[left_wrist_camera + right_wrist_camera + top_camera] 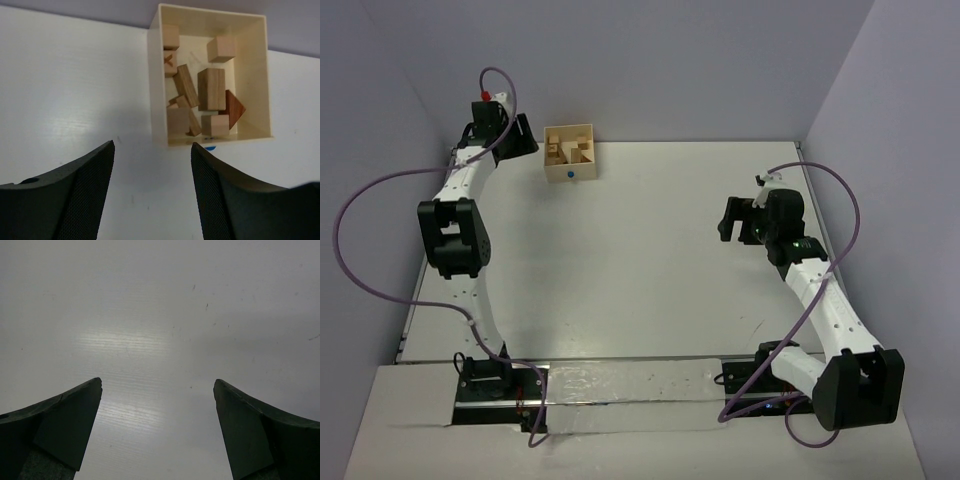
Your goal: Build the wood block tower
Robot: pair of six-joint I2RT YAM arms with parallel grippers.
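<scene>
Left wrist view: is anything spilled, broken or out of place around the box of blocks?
Nothing stands out. The wood blocks lie jumbled inside the box, several tilted against each other, and none is visible outside it. The box looks intact. The left end effector hovers just short of it, with nothing between its jaws.

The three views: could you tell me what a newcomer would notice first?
A pale wooden box at the far left of the white table holds a jumble of wood blocks. The left gripper hovers open beside it; the right gripper hangs open at the right.
</scene>
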